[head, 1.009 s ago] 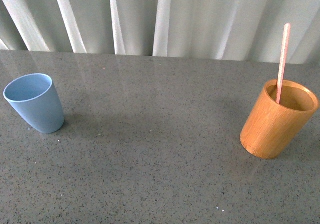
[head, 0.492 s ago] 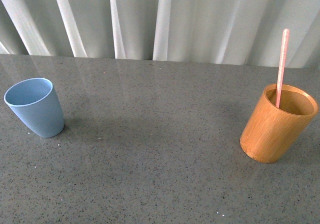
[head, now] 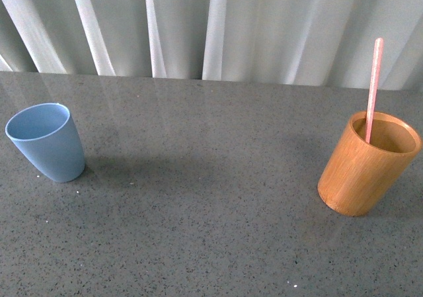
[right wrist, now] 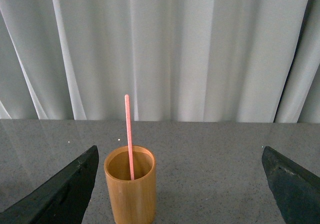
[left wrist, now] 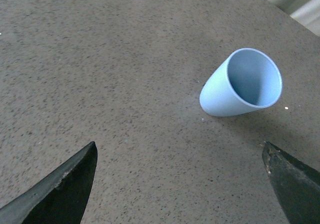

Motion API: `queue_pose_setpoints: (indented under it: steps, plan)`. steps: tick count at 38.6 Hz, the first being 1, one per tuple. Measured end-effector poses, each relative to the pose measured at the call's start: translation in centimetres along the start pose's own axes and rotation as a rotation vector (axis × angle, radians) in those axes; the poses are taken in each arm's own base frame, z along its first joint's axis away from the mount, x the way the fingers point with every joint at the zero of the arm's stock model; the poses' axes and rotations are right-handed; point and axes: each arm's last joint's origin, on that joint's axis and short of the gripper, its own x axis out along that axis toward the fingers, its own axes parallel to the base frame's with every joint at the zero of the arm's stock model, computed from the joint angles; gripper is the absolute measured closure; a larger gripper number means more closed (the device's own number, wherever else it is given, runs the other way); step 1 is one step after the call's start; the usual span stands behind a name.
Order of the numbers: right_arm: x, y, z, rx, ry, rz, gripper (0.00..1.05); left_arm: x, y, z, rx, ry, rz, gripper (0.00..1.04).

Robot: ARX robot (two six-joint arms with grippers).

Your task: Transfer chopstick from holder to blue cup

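Chopstick (head: 373, 92) is standing nearly upright in the holder (head: 363, 171), leaning on its rim and sticking out well above it. Both are sitting ahead of the right gripper (right wrist: 179, 149), within the span of its jaws and clear of them. That gripper is gaping wide and gripping nothing. Blue cup (head: 47, 143) is standing upright and empty, ahead of the left gripper (left wrist: 178, 149), not touching it. This one is also spread wide and carrying nothing. Grey speckled table (head: 211, 198) is lying under everything, with a white curtain (head: 211, 26) hanging beyond it.
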Motion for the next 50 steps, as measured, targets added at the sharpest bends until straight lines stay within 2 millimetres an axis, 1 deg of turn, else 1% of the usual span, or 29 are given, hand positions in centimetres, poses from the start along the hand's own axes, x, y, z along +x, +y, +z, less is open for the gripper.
queue_pose_setpoints:
  steps: [7, 11, 14, 19, 24, 33, 42, 50]
  plan:
    - [0.0, 0.0, 0.0, 0.0, 0.0, 0.0, 0.1, 2.3, -2.7, 3.5, 0.061, 0.076, -0.045, 0.07]
    - [0.0, 0.0, 0.0, 0.0, 0.0, 0.0, 0.1, 3.5, -4.3, 4.7, 0.084, 0.113, -0.068, 0.07]
    - [0.0, 0.0, 0.0, 0.0, 0.0, 0.0, 0.1, 4.4, -5.4, 5.1, 0.104, 0.145, -0.069, 0.07]
    - [0.0, 0.0, 0.0, 0.0, 0.0, 0.0, 0.1, 6.0, -6.7, 5.3, 0.135, 0.184, -0.051, 0.07]
    - [0.0, 0.0, 0.0, 0.0, 0.0, 0.0, 0.1, 7.7, -7.6, 5.0, 0.17, 0.216, -0.018, 0.07]
    - [0.0, 0.0, 0.0, 0.0, 0.0, 0.0, 0.1, 9.9, -8.3, 4.4, 0.19, 0.262, 0.008, 0.07]
    - [0.0, 0.0, 0.0, 0.0, 0.0, 0.0, 0.1, 12.1, -9.1, 4.5, 0.207, 0.266, 0.043, 0.07]
    - [0.0, 0.0, 0.0, 0.0, 0.0, 0.0, 0.1, 13.5, -8.9, 4.2, 0.216, 0.271, 0.087, 0.07]
